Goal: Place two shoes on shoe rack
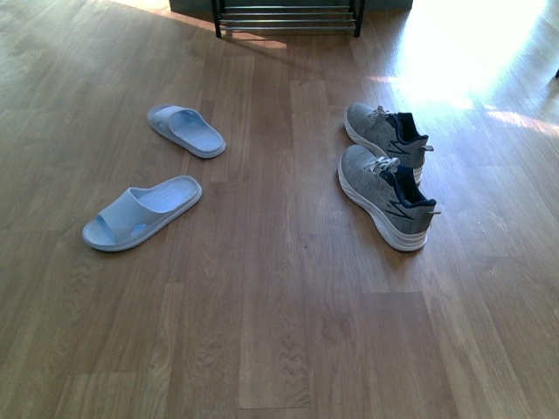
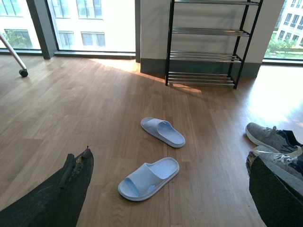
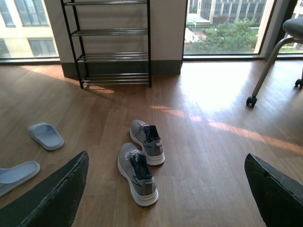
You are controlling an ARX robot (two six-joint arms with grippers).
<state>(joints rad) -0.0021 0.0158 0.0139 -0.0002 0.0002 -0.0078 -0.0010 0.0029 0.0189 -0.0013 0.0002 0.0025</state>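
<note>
Two grey knit sneakers lie side by side on the wooden floor at the right, the nearer sneaker point(image 1: 385, 195) point(image 3: 137, 173) and the farther sneaker point(image 1: 385, 133) point(image 3: 147, 141). Two pale blue slides lie at the left, the nearer slide point(image 1: 140, 213) point(image 2: 149, 178) and the farther slide point(image 1: 186, 130) point(image 2: 162, 132). The black shoe rack point(image 1: 286, 17) point(image 2: 208, 42) point(image 3: 111, 42) stands against the far wall with its chrome tiers bare. My left gripper point(image 2: 169, 153) hangs open above the floor short of the slides. My right gripper point(image 3: 165, 156) hangs open short of the sneakers. Neither arm shows in the front view.
A wheeled chair point(image 3: 279, 47) stands to the right of the rack, with a caster point(image 3: 251, 100) on the floor. Another caster leg point(image 2: 19, 66) shows far left. Tall windows run along the back wall. Bare wood floor lies between the two pairs.
</note>
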